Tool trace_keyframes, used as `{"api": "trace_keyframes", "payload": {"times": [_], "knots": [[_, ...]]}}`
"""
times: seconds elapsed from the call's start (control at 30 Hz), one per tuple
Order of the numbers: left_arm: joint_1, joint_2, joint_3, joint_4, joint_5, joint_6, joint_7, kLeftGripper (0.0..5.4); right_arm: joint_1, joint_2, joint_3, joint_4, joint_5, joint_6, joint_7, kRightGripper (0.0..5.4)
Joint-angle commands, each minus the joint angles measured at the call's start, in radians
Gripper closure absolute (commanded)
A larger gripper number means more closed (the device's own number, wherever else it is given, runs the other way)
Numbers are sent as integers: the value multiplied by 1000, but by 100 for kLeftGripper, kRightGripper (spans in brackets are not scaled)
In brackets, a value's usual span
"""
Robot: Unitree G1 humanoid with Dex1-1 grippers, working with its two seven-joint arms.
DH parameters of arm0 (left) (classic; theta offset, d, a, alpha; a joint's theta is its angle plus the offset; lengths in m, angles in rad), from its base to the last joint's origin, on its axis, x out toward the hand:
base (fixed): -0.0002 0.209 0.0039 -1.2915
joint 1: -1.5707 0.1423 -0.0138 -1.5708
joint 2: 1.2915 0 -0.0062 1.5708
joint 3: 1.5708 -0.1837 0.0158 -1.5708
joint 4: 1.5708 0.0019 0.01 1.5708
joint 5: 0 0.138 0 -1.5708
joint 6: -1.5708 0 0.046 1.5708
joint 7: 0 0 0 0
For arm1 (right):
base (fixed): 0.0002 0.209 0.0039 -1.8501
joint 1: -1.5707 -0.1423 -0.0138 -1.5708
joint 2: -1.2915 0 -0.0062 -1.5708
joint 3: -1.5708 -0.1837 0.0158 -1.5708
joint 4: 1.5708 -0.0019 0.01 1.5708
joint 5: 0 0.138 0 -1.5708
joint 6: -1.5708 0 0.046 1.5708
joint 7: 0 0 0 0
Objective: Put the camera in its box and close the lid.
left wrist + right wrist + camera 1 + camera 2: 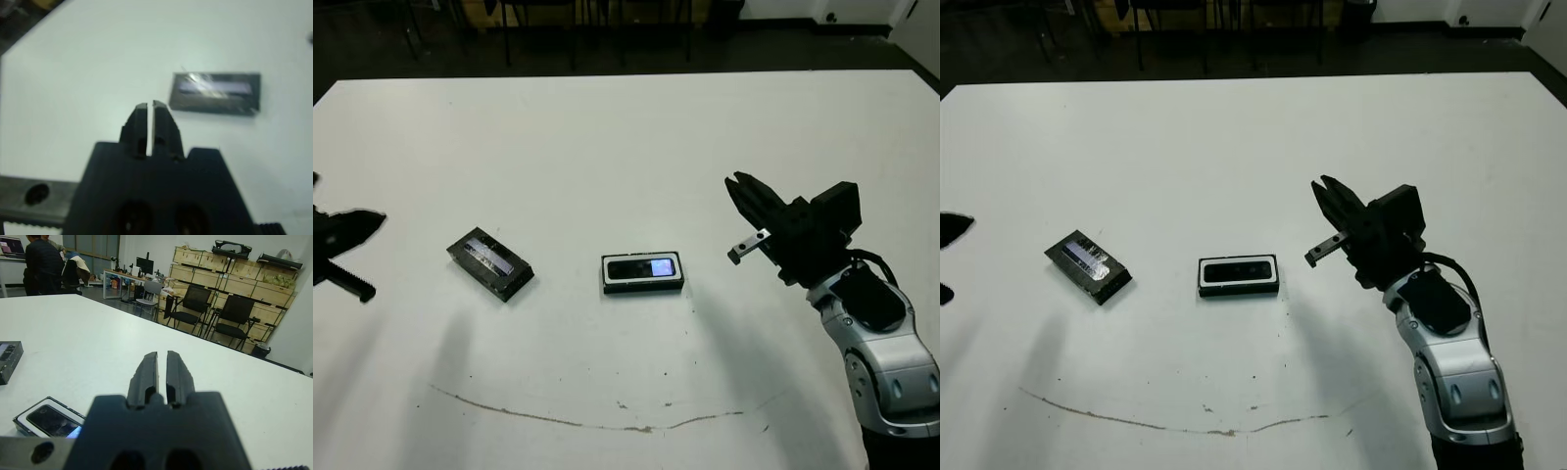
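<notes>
The camera [636, 268], a slim black bar with a lit bluish screen, lies inside the white-lined box [642, 288] at the middle of the table. The lid [489, 262], flat and black with a glossy panel, lies apart to the left of the box, turned at an angle. My left gripper [378, 220] hovers at the far left, shut and holding nothing, with the lid [215, 93] beyond its fingertips. My right gripper [736, 183] is raised to the right of the box, shut and holding nothing. The right wrist view shows the box [22, 417] and camera [49, 421] low beside its fingers.
A thin dark scuff line [587, 423] runs across the white table [626, 147] near its front edge. Beyond the far edge stand black chairs [195, 301] and stacked crates [244, 281]. A person [43, 264] sits at a desk well away.
</notes>
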State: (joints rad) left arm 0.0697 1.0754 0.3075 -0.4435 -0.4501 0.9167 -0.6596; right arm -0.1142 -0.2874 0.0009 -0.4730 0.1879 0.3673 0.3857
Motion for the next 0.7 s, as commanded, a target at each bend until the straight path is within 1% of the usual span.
{"api": "trace_keyframes", "payload": {"times": [0.03, 0.1, 0.13, 0.3, 0.4, 0.5, 0.7], "knots": [[-55, 74, -104, -23, 17, 112, -14, 540, -5, -11, -6, 12, 11, 9, 3, 538], [-89, 91, -157, -36, 19, 156, -20, 540, -9, -12, -8, 13, 15, 16, 3, 538], [-99, 92, -179, -29, 21, 158, -30, 540, -10, -13, -8, 12, 14, 17, 2, 538], [-143, 70, -304, 41, 51, 125, -76, 540, -12, -22, -6, 15, 4, -2, 6, 538], [-172, 40, -358, 70, 53, 136, -89, 540, -13, -28, -6, 13, 1, 1, 4, 538], [-208, 19, -412, 87, 51, 175, -100, 540, -13, -26, -8, 13, 7, 2, 3, 538], [-248, -13, -493, 127, 82, 174, -106, 540, -16, -33, -3, 2, 1, 16, -1, 538]]}}
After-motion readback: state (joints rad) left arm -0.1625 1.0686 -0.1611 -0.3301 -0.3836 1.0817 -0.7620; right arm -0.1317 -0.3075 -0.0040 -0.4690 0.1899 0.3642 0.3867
